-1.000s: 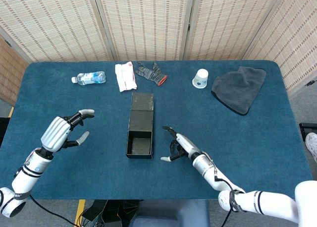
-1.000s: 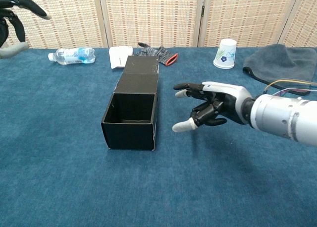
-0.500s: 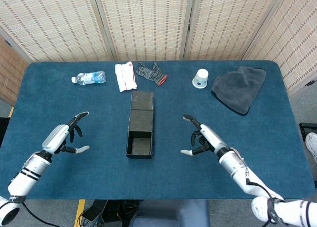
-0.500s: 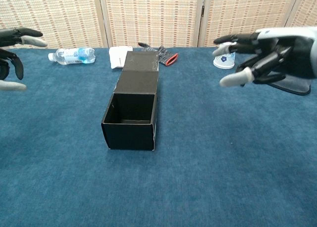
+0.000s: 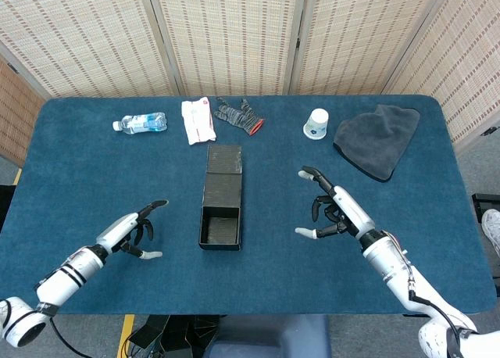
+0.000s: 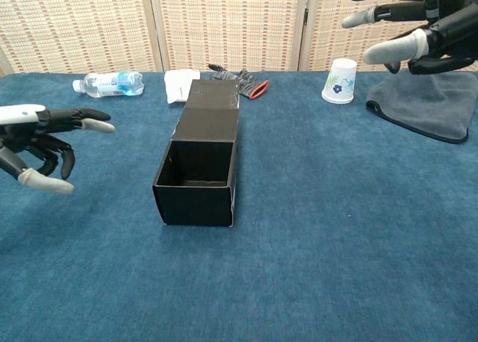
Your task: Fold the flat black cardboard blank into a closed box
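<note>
The black cardboard box (image 5: 221, 198) (image 6: 200, 163) stands formed in the middle of the table, its near end open and its lid flap lying back flat toward the far side. My left hand (image 5: 133, 231) (image 6: 41, 148) hovers to the left of the box, fingers spread and holding nothing. My right hand (image 5: 336, 209) (image 6: 414, 25) hangs to the right of the box, raised above the table, fingers apart and empty. Neither hand touches the box.
Along the far edge lie a water bottle (image 5: 141, 123), a white packet (image 5: 197, 120), a grey glove (image 5: 240, 114), a paper cup (image 5: 316, 124) and a dark grey cloth (image 5: 378, 140). The blue table (image 5: 94, 178) is bordered by woven screens behind.
My left hand has dropped lower and come in toward the box's left side. My right hand has risen and drawn away to the right of the box.
</note>
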